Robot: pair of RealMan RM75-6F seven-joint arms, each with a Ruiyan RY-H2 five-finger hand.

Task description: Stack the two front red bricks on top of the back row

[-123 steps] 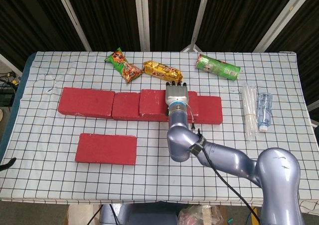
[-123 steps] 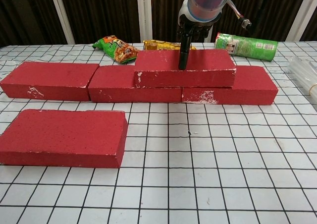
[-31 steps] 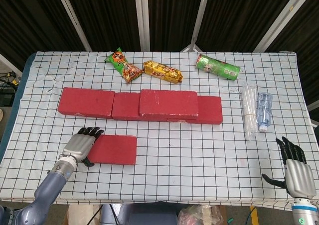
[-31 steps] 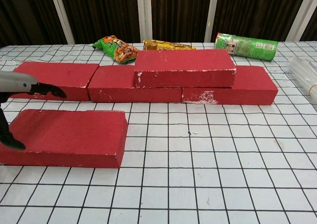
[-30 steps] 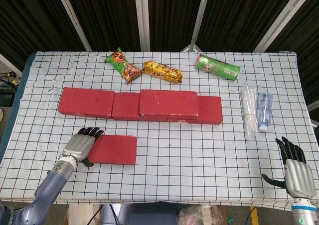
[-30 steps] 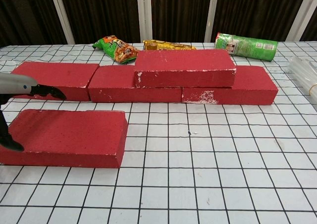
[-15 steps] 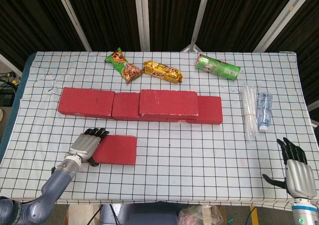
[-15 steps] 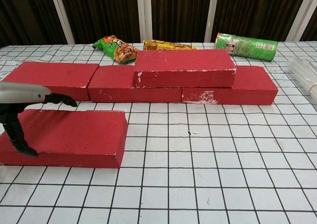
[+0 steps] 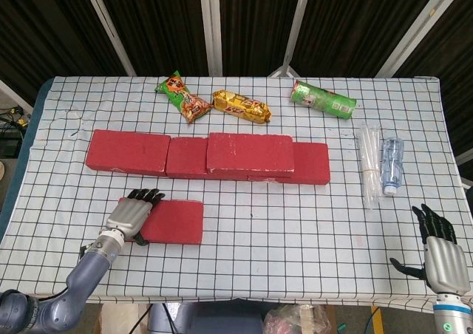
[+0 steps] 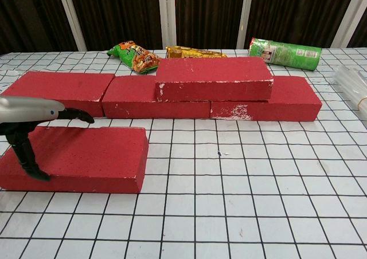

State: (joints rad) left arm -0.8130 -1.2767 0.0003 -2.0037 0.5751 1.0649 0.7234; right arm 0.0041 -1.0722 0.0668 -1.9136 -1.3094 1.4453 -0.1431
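Note:
One red brick (image 9: 174, 221) (image 10: 92, 156) lies flat at the front left of the table. Behind it runs the back row of red bricks (image 9: 127, 152) (image 10: 60, 88). Another red brick (image 9: 250, 152) (image 10: 213, 77) lies on top of that row, right of centre. My left hand (image 9: 131, 214) (image 10: 28, 121) reaches over the front brick's left end. Its fingers (image 10: 74, 114) lie along the brick's back edge and its thumb (image 10: 26, 156) comes down toward the front edge. The brick rests on the table. My right hand (image 9: 441, 253) hangs at the front right corner with its fingers spread, holding nothing.
Behind the row lie a green snack bag (image 9: 182, 97), a yellow snack bag (image 9: 241, 106) and a green can (image 9: 322, 100) on its side. A water bottle (image 9: 391, 165) and a clear plastic bundle (image 9: 368, 170) lie at the right.
My left hand has moved rightward and down to the front brick's left end. The right arm left the stacked brick and its hand now hangs at the front right corner.

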